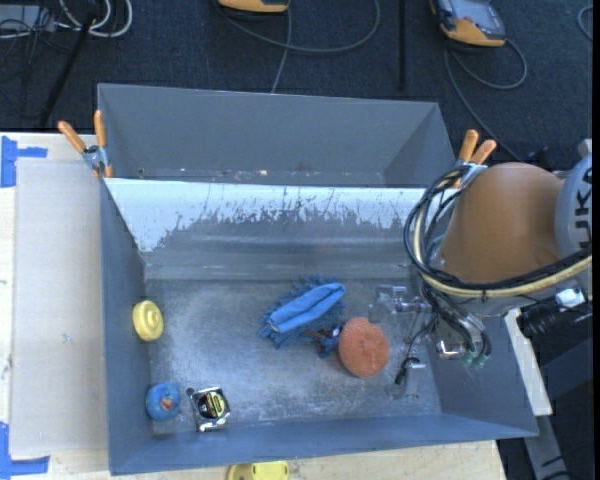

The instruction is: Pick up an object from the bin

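Observation:
My gripper (401, 336) is low at the right side of the bin, close to the right wall, and looks open, its two fingers spread apart front to back. Just left of it lies a round orange-brown ball (362, 347), touching or almost touching the fingers but not between them. Beyond the ball, a blue brush-like thing (302, 311) lies slantwise in the middle of the floor, with a small dark blue piece (327, 342) at its lower end.
A yellow round thing (148, 320) sits by the left wall. A blue round thing (162, 401) and a small yellow and black tape measure (210, 406) lie in the front left corner. The arm's brown cover and cables hang over the right rim.

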Tool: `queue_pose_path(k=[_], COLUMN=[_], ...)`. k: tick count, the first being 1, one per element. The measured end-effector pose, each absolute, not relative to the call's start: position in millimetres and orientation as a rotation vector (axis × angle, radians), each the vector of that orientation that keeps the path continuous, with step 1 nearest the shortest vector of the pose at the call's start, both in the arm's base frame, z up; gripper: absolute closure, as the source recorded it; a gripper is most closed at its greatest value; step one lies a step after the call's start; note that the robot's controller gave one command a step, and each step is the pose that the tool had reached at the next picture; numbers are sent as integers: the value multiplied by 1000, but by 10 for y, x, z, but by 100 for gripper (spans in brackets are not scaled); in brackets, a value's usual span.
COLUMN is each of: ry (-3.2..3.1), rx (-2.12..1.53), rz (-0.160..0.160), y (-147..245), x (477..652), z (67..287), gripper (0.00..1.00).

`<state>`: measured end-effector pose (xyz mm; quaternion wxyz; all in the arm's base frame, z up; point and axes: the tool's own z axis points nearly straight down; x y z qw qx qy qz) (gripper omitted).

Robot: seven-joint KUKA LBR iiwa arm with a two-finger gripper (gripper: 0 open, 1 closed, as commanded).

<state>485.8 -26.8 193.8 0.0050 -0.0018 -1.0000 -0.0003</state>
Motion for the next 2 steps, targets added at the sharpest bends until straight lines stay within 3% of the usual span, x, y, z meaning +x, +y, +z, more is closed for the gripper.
queue_pose_path(k=[1, 2], ry=[-3140, -3146], rx=[-4, -71], rz=[0, -1], y=[-267, -269], x=[4875, 4948], z=[1981, 1462], gripper=[0, 0])
